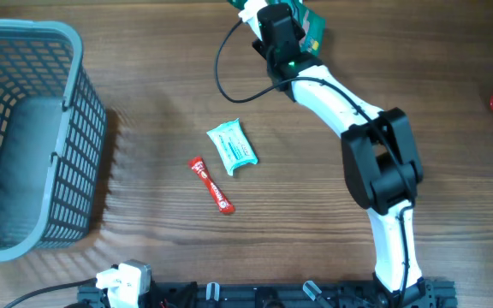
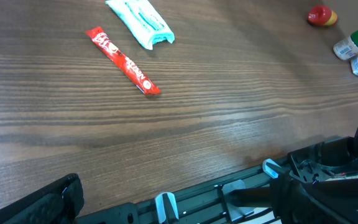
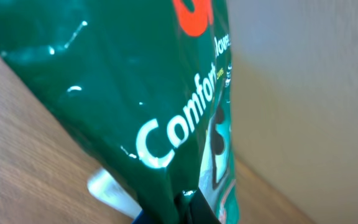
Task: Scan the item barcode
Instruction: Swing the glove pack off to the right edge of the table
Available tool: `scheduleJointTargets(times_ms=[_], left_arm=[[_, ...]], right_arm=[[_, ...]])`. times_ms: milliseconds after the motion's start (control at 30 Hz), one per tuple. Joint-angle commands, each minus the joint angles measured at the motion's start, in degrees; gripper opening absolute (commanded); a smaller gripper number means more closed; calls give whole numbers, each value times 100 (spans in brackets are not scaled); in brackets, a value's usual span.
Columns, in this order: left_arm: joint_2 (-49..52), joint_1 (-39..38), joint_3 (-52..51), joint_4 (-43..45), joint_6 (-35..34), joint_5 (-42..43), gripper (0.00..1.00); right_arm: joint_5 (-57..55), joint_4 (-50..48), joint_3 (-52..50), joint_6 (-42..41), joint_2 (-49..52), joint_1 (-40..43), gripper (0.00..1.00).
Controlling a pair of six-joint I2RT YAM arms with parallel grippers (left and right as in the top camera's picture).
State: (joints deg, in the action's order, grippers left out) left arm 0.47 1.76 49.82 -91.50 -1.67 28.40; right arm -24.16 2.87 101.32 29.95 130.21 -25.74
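Green packet [image 3: 135, 93] pinched at one edge by right jaws — glossy film could slip or sag, hiding barcode; left jaws spread, idle.

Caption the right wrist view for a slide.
Right gripper pinching a glossy green packet lettered Comfort, wooden table behind.

green packet [image 1: 317, 34] mostly hidden under right arm [image 1: 341, 101], basket [image 1: 88, 145] cut off left
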Motion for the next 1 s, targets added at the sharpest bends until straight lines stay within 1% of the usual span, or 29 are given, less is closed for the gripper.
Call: scheduleJointTargets(times_ms=[0,100,200,267,333,533,633,800,900,967], left_arm=[[-20,-4,0,13,-13,4,100],[-20,-4,0,13,-13,4,100],[-20,-4,0,13,-13,4,100],[-20,-4,0,13,-13,4,100],[-20,-4,0,13,-13,4,100],[-20,-4,0,13,-13,4,100],[-20,-4,0,13,-13,7,100],[-20,-4,0,13,-13,7,100],[-20,-4,0,13,-13,4,100],[-20,-4,0,13,-13,4,100]], right_arm=[[-955,533,160,-684,-815,382,4],[-1318,1425,160,-1631,-1075,885,4],[-1298,2175,127,-2155,-1080,1611,4],[-890,2288,7,-2157,-1047,2153,4],[-221,2291,-74,-2267,-1003,2686,4],[181,2378,-74,-2579,-817,3840,5],[767,2415,-79,-2605,-750,4107,4],[833,2441,-92,-2608,-566,4323,5],[588,2614,-94,-2649,-345,4485,4],[138,2800,-94,-3169,-243,4704,5]])
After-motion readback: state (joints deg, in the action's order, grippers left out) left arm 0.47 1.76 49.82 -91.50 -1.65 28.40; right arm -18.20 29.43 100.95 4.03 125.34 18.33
